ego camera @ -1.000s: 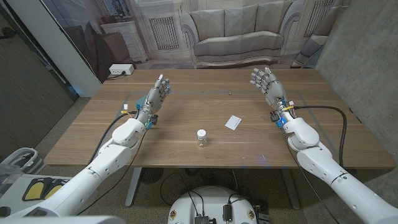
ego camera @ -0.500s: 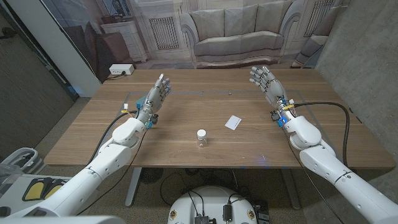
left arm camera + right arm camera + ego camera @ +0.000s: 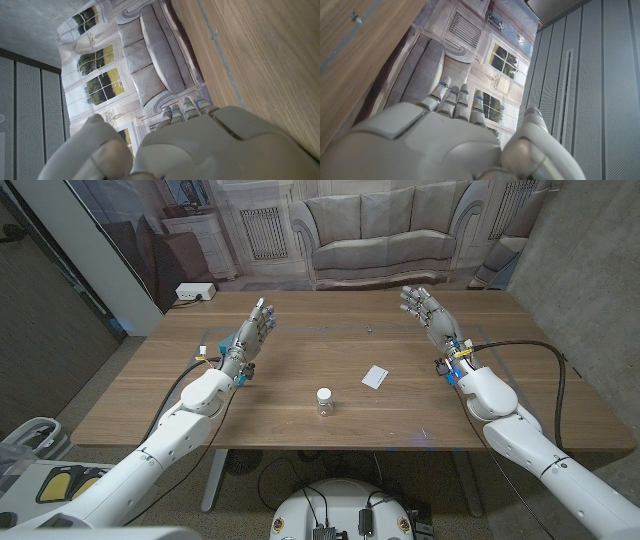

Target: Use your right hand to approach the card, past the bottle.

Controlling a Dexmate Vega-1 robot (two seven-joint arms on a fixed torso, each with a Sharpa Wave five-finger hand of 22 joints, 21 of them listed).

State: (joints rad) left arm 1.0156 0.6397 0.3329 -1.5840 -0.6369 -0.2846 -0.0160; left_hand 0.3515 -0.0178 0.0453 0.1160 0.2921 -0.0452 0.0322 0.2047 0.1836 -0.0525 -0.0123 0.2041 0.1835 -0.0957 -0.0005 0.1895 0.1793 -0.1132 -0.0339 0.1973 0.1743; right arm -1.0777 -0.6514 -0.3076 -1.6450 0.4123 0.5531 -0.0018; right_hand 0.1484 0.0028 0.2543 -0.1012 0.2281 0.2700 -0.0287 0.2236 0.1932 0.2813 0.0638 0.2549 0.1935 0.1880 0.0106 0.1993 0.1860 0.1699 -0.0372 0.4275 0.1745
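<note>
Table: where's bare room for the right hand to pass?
Bare wood lies between the right hand and the card, and along the far edge. Bottle stands nearer the front, apart from the card. Left hand borders the left side.

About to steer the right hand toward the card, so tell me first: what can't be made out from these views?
- Card, head view: too small to tell whether anything is printed on it or whether an edge is lifted.
- Bottle, head view: too small to tell its contents.
- Right hand, head view: its height above the table cannot be judged.
- Right hand, right wrist view: seen from its palm side, which hides the back.
</note>
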